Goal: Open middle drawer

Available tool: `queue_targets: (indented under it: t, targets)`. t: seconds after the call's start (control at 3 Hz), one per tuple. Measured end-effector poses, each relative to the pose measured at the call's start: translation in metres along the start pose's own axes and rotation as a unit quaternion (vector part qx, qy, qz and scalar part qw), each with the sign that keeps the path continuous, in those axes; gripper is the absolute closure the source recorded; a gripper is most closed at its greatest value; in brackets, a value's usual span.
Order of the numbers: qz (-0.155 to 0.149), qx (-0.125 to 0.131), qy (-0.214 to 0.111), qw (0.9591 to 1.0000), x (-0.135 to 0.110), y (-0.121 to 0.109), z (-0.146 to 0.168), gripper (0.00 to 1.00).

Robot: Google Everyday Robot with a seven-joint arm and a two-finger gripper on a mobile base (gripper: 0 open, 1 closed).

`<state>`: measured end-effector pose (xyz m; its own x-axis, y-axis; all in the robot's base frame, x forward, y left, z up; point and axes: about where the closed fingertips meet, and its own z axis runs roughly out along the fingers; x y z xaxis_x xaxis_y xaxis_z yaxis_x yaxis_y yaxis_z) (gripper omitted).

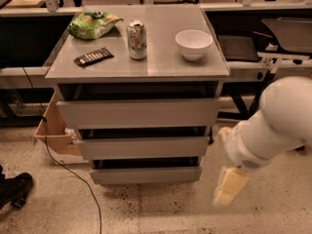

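The grey cabinet (141,67) has three flat handle-less drawer fronts, all closed. The middle drawer (144,146) is the mid-sized front, between the taller top drawer (139,112) and the narrow bottom drawer (145,175). My gripper (229,185) is cream-coloured and hangs from the white arm (273,126) at the lower right. It points down toward the floor, to the right of the cabinet and about level with the bottom drawer. It touches no drawer.
On the cabinet top stand a green chip bag (92,24), a dark snack bar (93,56), a soda can (137,40) and a white bowl (194,44). A cardboard box (52,130) and a black cable (68,172) lie on the left. A black shoe (13,189) is at the lower left.
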<state>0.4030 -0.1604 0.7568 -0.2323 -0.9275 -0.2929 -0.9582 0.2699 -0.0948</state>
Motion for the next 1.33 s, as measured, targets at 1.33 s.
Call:
queue_targets:
  t: [1.33]
  targets:
    - [0.005,-0.020,-0.091,0.9956,-0.051,0.028,0.203,0.00]
